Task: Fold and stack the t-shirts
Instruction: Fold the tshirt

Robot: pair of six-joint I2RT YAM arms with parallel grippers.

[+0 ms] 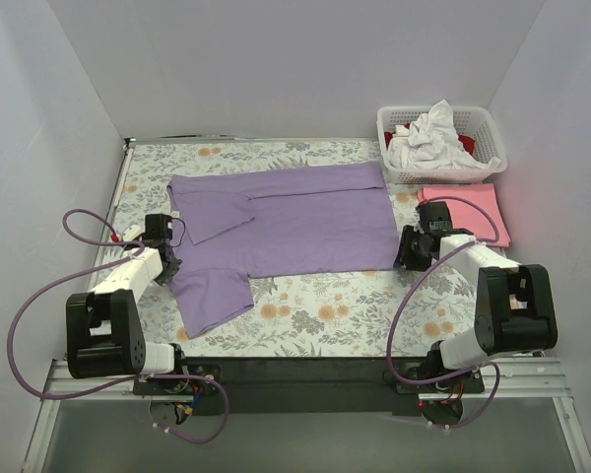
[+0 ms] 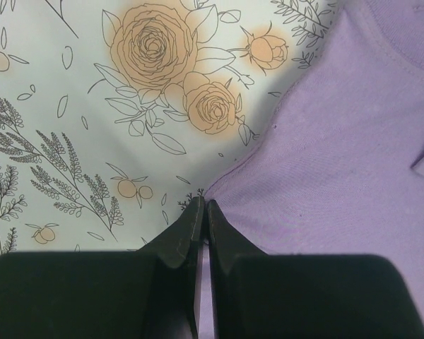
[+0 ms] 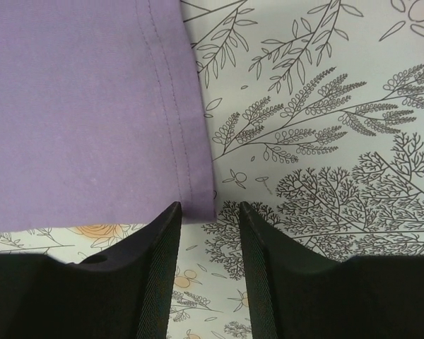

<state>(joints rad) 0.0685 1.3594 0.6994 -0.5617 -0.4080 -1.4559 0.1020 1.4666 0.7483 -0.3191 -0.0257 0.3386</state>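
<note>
While the two arm bases sat bolted to a metal rail (image 1: pixel 542 372) at the near edge, a dark bare strip of the counter (image 1: pixel 305 367) showed just beyond it, and the rest lay under a floral cloth (image 1: pixel 315 307) printed with peach roses and grey sprigs. On that cloth, near the left arm, the left claw (image 1: pixel 165 254) was down at the lower sleeve of the lavender t-shirt (image 1: pixel 295 225). In the left wrist view its tips (image 2: pixel 201 206) were pressed together right at the edge of the purple fabric (image 2: pixel 339 155), and I could not tell whether any cloth was pinched between them. Across the counter the right claw (image 1: pixel 411 251) stood at the shirt's near right corner. Seen from its own wrist, the claw (image 3: pixel 208 209) had its jaws partly apart, with the stitched hem corner of the shirt (image 3: pixel 78 106) lying at the gap and nothing gripped. The lavender t-shirt was spread flat across the middle of the cloth, its upper sleeve folded in over the body. Farther back on the right, a pink t-shirt (image 1: pixel 465 209) lay folded just in front of a white lattice basket (image 1: pixel 443 174), which held a crumpled white t-shirt (image 1: pixel 428 136) and a glimpse of a red one (image 1: pixel 466 145). Plain white walls (image 1: pixel 276 59) closed in the counter at the back and along both sides.
</note>
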